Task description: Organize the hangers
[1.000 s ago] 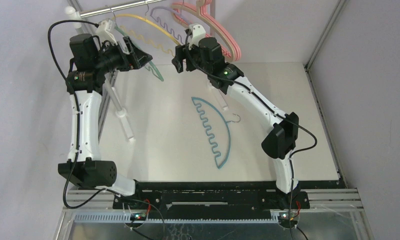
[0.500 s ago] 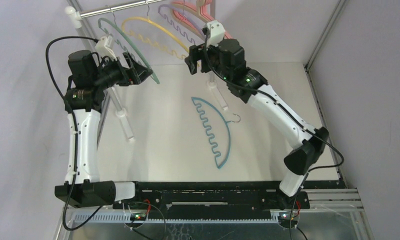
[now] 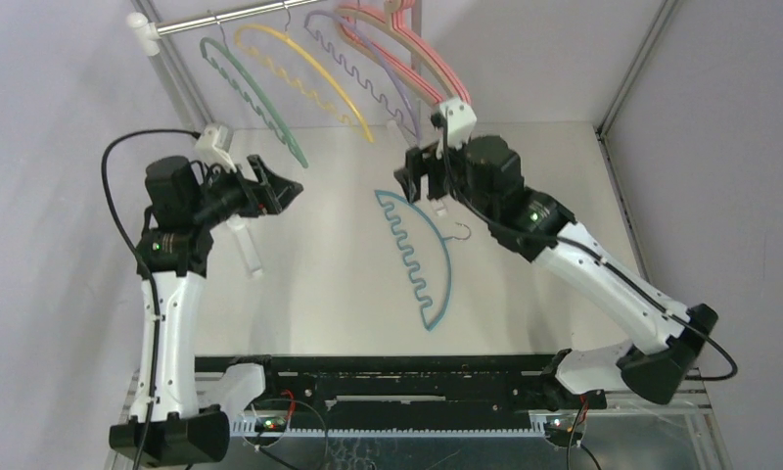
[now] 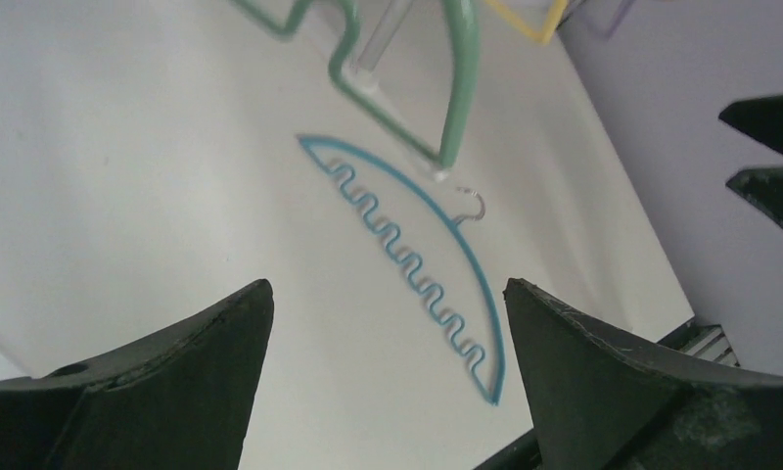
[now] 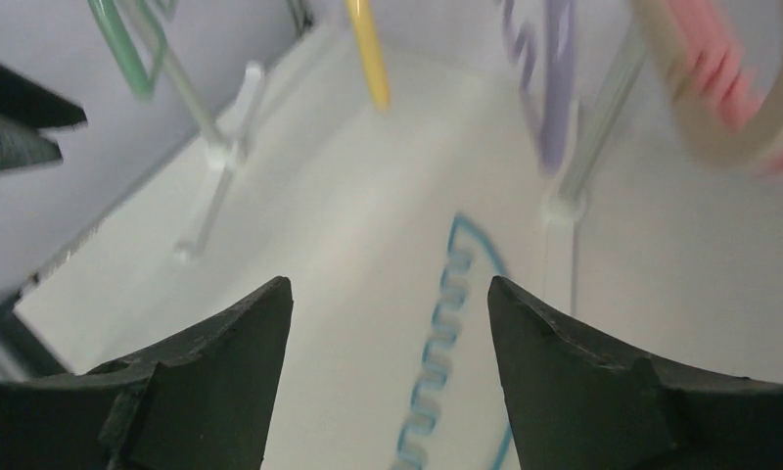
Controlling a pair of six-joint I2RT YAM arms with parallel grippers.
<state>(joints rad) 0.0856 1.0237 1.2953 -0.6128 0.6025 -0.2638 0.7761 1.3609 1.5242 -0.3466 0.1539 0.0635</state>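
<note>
The teal hanger (image 3: 422, 259) is the only one lying down: flat on the white table (image 3: 309, 294), about midway between the two arms, wavy bar facing left and its hook poking right. The others hang from the silver rail (image 3: 231, 17) at the back left: a green hanger (image 3: 255, 103), a yellow hanger (image 3: 309, 73), a lavender hanger (image 3: 368, 69), then a bunch of pink and tan hangers (image 3: 422, 64). The top edge of the overhead view cuts off most of their hooks. The pink and tan ones overlap so much I honestly can't count them, and in the right wrist view they're just a blur. The left wrist view only catches the lower part of the green one. The left gripper (image 4: 385, 294) hangs in the air near the green hanger's lower end, fingers spread wide with nothing between them. The right gripper (image 5: 390, 286) is also spread wide and empty, hovering just past the teal hanger's far end.
</note>
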